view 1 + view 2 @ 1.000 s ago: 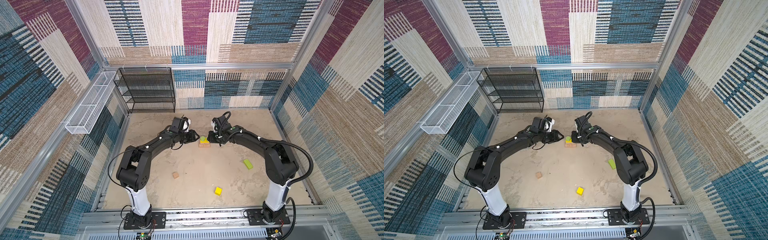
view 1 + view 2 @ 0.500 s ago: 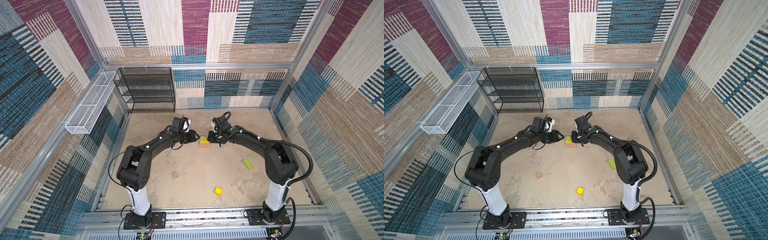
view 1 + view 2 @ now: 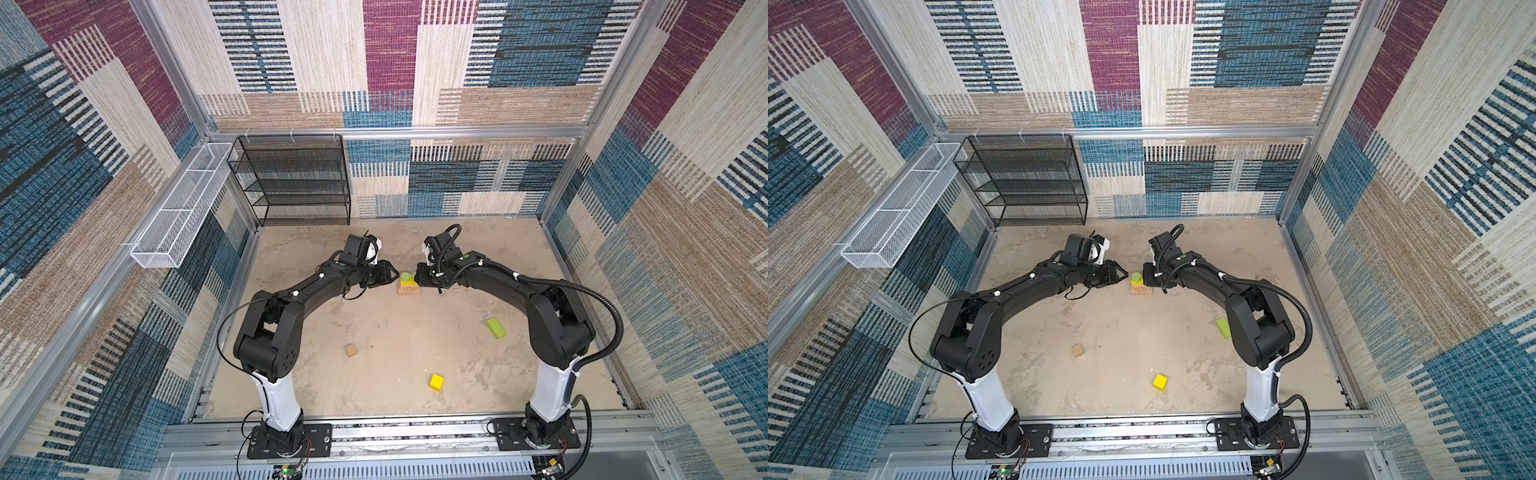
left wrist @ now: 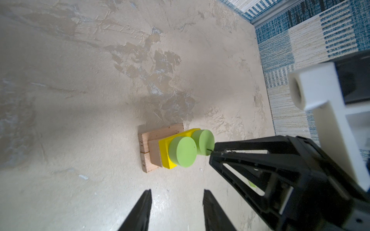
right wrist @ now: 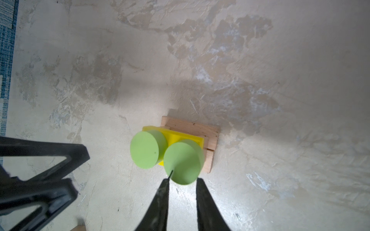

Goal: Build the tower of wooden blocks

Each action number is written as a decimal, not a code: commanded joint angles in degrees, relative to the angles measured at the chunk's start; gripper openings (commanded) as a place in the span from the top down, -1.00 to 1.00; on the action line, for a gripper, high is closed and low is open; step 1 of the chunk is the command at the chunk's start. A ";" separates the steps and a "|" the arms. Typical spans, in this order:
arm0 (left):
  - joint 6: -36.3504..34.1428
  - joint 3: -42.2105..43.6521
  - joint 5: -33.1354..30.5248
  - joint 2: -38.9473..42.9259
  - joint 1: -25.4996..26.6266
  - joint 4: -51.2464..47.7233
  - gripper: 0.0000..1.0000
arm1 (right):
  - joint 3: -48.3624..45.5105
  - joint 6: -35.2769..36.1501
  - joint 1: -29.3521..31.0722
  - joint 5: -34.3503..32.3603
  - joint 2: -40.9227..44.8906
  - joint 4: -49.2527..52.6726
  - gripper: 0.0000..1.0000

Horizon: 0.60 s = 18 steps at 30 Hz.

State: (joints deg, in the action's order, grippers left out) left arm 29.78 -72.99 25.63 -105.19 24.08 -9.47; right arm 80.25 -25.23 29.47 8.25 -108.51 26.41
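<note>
— Two green discs [image 4: 182, 152] up on the wood block tower [image 3: 408, 286]?
— Yes, two, side by side on the yellow bar [image 4: 164, 153].
— And under the yellow bar?
— Tan bars [image 4: 160, 132], flat on the table [image 3: 374, 324]. Looks like two at the bottom and one more on top.
— Where on the table?
— Far back, near the middle, right between the two grippers.
— What about the right gripper [image 5: 183, 180]?
— Reaches in low from the side. Squeezes the held green disc [image 5: 182, 160], with one of the fingertips [image 5: 165, 188] on each side of it.
— Up in the air, that disc?
— No. Looks to sit on the yellow bar, right next to the free green disc [image 5: 145, 149].
— And the left gripper [image 4: 177, 191]?
— Open, with nothing inside. Hangs low just beside the tower, on the other side, near the free green disc. Not touching it.
— Any blocks away from the tower?
— Three. Tan cube [image 3: 351, 350] toward the front, on the left arm's side. Yellow cube [image 3: 436, 381] closer to the front edge, near the middle. Lime green bar [image 3: 496, 328] flat by the right arm, well apart from the tower.
— Anything else back there?
— Black wire shelf [image 3: 299, 183] against the back wall, and white wire basket [image 3: 183, 208] high on the left wall.
</note>
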 commanded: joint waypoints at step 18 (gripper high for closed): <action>-0.95 -0.66 0.03 -0.32 0.01 -0.81 0.09 | 1.00 -0.17 -0.39 -1.30 -0.04 -1.54 0.35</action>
State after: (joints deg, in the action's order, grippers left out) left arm 29.78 -73.34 25.65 -105.43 24.10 -10.11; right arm 80.62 -25.23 29.12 7.68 -108.55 26.28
